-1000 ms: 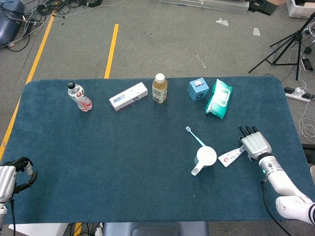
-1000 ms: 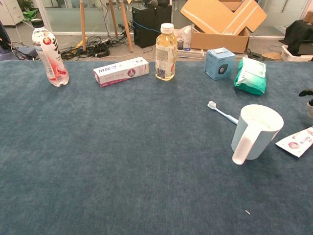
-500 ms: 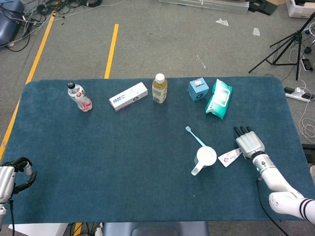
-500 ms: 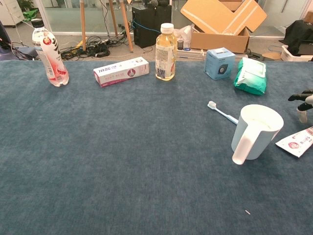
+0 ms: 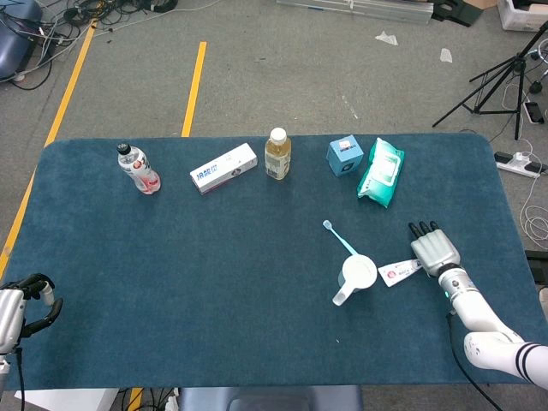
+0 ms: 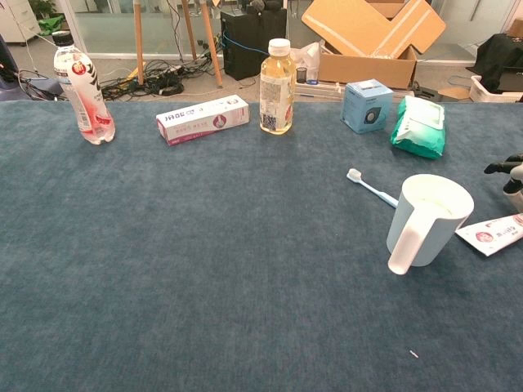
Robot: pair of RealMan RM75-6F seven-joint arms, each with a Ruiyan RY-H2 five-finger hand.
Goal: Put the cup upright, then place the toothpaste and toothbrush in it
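Sliding leftward under my right hand [image 5: 435,251], the toothpaste tube [image 5: 399,271] is now lying nearer the upright white cup [image 5: 358,274]. My fingers are resting flat over its far end, not gripping. I am judging I should pinch it firmly before lifting. The toothbrush [image 5: 340,238] is lying behind the cup.

The table holds two bottles: one clear water bottle [image 5: 138,168] and one yellow drink bottle [image 5: 276,153]. There is one cup [image 5: 357,274], one toothbrush [image 5: 340,238], one toothpaste tube [image 5: 398,272], one toothpaste box [image 5: 223,168], one small blue box [image 5: 345,156], and one green wipes pack [image 5: 381,172].
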